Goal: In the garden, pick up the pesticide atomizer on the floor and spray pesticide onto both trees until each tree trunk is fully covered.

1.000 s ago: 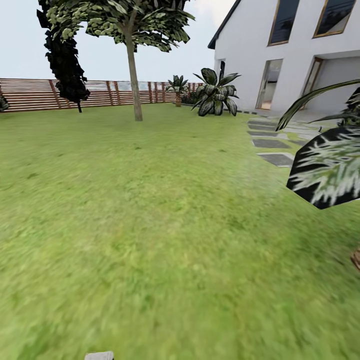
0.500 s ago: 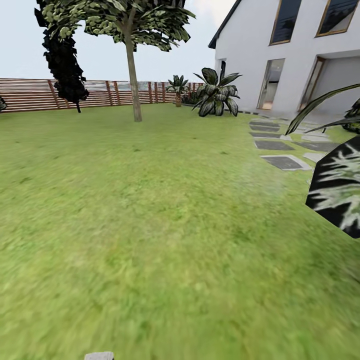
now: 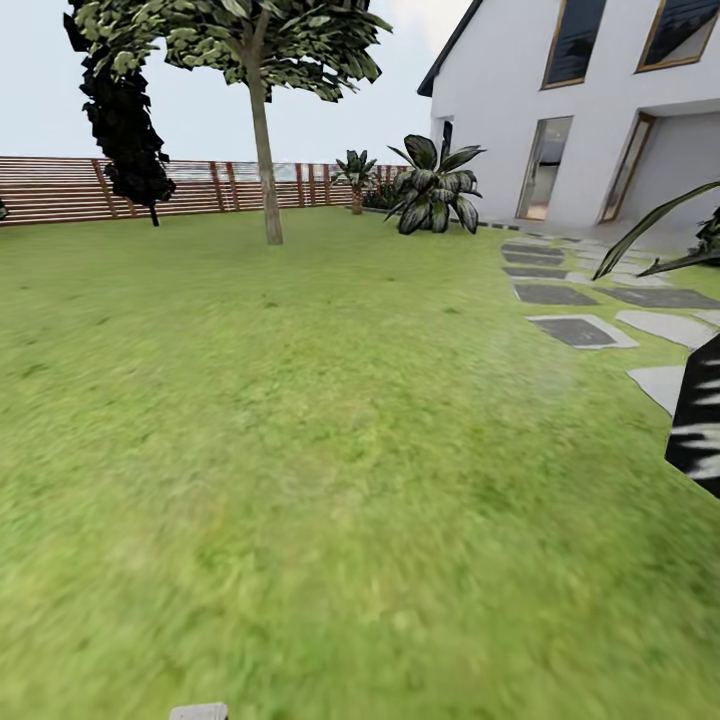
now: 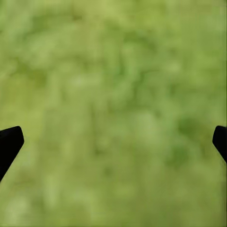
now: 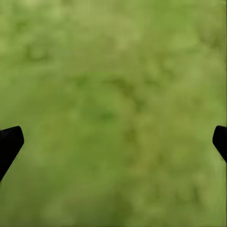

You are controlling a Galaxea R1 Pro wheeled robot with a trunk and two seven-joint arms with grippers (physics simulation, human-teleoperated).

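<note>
Far ahead across the lawn (image 3: 330, 450), left of centre, one tree trunk (image 3: 266, 170) stands upright; left tool (image 4: 113, 142) and right tool (image 5: 113, 142) hang wide open, empty, over grass.

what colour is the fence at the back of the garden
Brown horizontal wooden slats on the fence, clearest in the head view.

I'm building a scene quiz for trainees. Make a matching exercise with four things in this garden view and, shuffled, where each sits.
Things:
1. tree trunk
2. wooden fence
3. stepping stones
4. white house

Places:
A. set in the grass at the head view's right
B. upper right, behind the broad-leaved plant
C. standing on the lawn left of centre, in front of the fence
D. along the lawn's far edge, at the left

Pairs: 1-C, 2-D, 3-A, 4-B
</note>
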